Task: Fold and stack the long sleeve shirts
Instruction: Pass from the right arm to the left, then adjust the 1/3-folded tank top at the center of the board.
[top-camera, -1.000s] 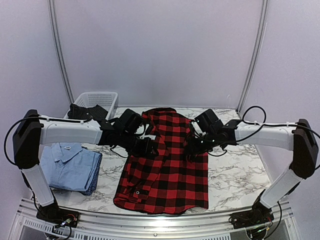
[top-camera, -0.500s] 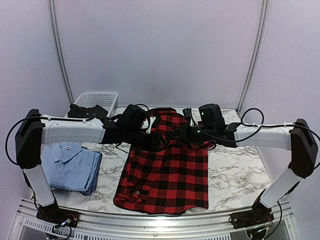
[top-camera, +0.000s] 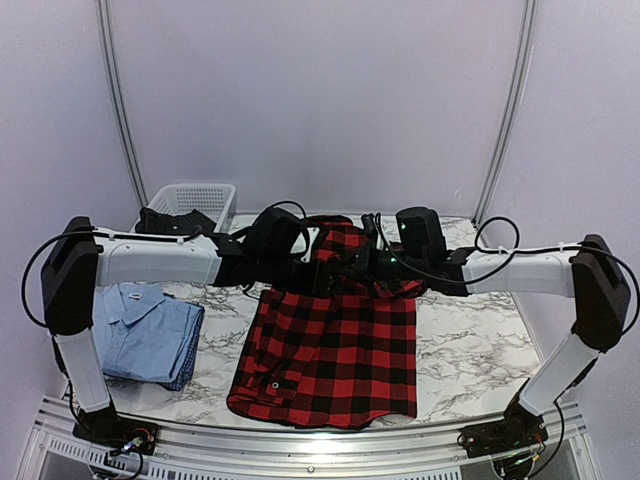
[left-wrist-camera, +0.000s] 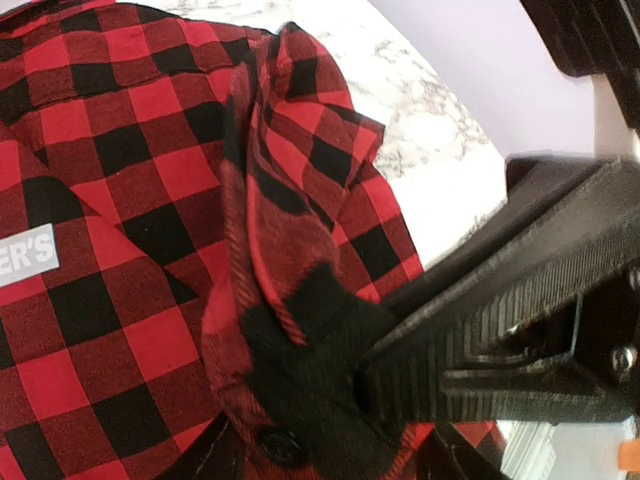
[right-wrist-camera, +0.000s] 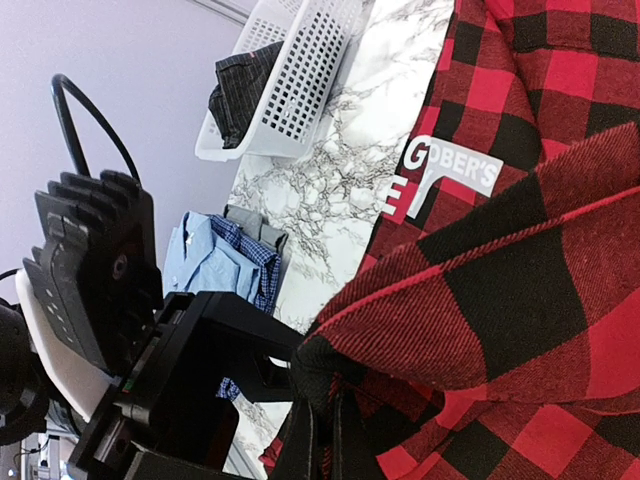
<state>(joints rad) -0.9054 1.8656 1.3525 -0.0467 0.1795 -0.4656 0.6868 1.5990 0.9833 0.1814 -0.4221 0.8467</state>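
Both arms meet over the top end of the red-and-black flannel shirt (top-camera: 330, 350), which lies spread down the middle of the marble table (top-camera: 470, 340), hem towards the arm bases. The right gripper (right-wrist-camera: 318, 445) is clamped tight on a bunched fold of the shirt's cuff (left-wrist-camera: 300, 330) and holds it lifted off the rest of the cloth (the white lettering (right-wrist-camera: 450, 165) shows on the flat part below). The left gripper (top-camera: 320, 274) sits right against it; its fingers seem to stand apart with the cuff loose between them, though only their tips show at the edge of the wrist view. The light blue shirt (top-camera: 140, 335) lies folded at the table's left side, well apart from the flannel. Behind it stands a white basket (top-camera: 195, 192) with a dark garment (top-camera: 175, 222) in it.
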